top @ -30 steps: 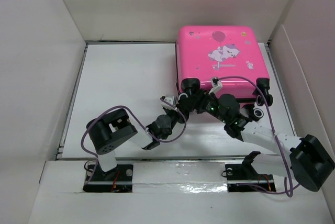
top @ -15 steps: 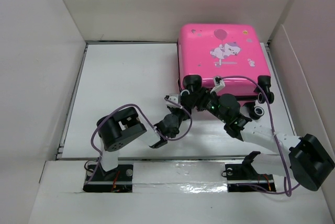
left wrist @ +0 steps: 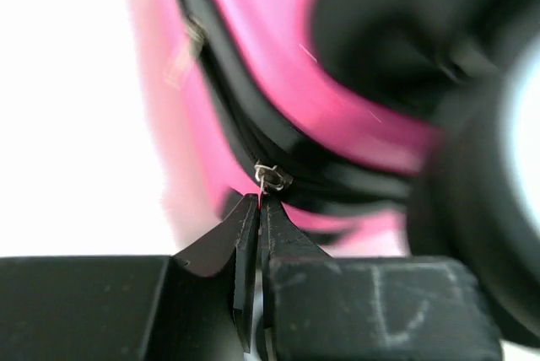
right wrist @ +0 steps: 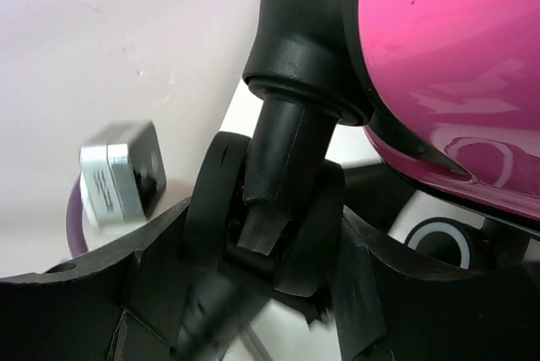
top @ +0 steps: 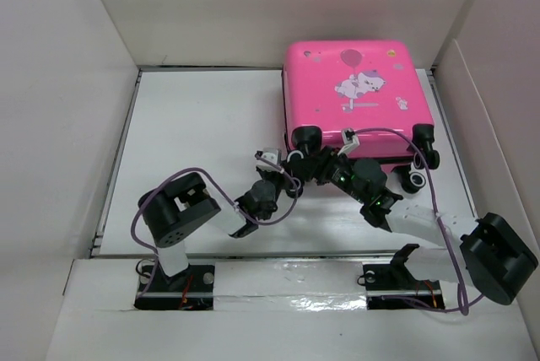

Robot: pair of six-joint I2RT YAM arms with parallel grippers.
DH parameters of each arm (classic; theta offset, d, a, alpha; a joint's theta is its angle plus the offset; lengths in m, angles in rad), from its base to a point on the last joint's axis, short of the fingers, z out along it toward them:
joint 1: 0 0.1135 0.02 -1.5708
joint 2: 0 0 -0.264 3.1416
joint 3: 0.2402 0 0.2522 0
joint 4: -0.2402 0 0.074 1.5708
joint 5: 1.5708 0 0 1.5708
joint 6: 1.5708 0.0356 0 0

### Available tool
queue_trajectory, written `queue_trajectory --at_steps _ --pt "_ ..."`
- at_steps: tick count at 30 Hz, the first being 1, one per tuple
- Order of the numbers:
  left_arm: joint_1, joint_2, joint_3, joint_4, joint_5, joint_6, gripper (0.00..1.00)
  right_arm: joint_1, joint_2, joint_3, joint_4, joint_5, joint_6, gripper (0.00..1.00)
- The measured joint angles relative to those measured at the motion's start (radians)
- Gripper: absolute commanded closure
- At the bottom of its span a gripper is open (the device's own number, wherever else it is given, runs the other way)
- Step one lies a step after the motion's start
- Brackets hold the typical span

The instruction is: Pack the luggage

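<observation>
The luggage (top: 354,95) is a glossy hot-pink hard-shell suitcase with a cartoon animal and balloon print. It lies flat and closed at the back right, wheels toward me. My left gripper (top: 281,167) is at its near left corner. In the left wrist view the left gripper (left wrist: 259,202) is shut on the small metal zipper pull (left wrist: 270,177) on the black zipper trim (left wrist: 245,116). My right gripper (top: 314,164) is just beside it. In the right wrist view the right gripper (right wrist: 266,251) is closed around a black caster wheel (right wrist: 221,201) below the pink shell (right wrist: 456,57).
The white table floor (top: 202,150) is boxed in by tall white walls (top: 59,108) on the left, back and right. Another black wheel with a white hub (top: 413,180) sits at the luggage's near right. Purple cables loop off both arms. The left wrist's grey camera block (right wrist: 122,171) shows beside the right gripper.
The luggage swung a little to the right and back left. My left arm shifted right and has drawn back left, now pinching at the corner. The right gripper stays on the wheel.
</observation>
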State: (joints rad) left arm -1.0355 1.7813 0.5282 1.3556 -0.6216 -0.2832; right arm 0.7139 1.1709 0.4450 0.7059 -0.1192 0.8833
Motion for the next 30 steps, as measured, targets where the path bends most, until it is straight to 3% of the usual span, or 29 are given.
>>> queue_trajectory --at_steps 8,13,19,23,26,27,30 --pt "0.067 -0.114 -0.110 -0.003 0.040 0.087 1.00 0.014 -0.106 -0.062 -0.034 -0.106 0.001 0.72" --pt "0.104 -0.185 -0.167 -0.015 0.134 0.109 1.00 0.010 -0.253 -0.091 -0.156 -0.139 -0.042 0.73" --pt "0.224 -0.232 -0.180 -0.064 0.300 0.056 1.00 0.025 -0.399 -0.091 -0.320 -0.142 -0.113 0.74" --pt "0.311 -0.233 -0.173 -0.082 0.283 0.024 1.00 0.095 -0.438 -0.085 -0.348 -0.187 -0.171 0.74" --pt "0.358 -0.258 -0.177 -0.091 0.217 -0.013 0.65 0.137 -0.429 -0.069 -0.336 -0.216 -0.185 0.74" --pt "0.369 -0.283 -0.185 -0.093 0.192 -0.037 0.47 0.146 -0.423 -0.066 -0.333 -0.222 -0.189 0.74" --pt "0.389 -0.418 -0.226 -0.092 0.122 -0.127 0.35 0.152 -0.409 -0.059 -0.333 -0.230 -0.207 0.67"
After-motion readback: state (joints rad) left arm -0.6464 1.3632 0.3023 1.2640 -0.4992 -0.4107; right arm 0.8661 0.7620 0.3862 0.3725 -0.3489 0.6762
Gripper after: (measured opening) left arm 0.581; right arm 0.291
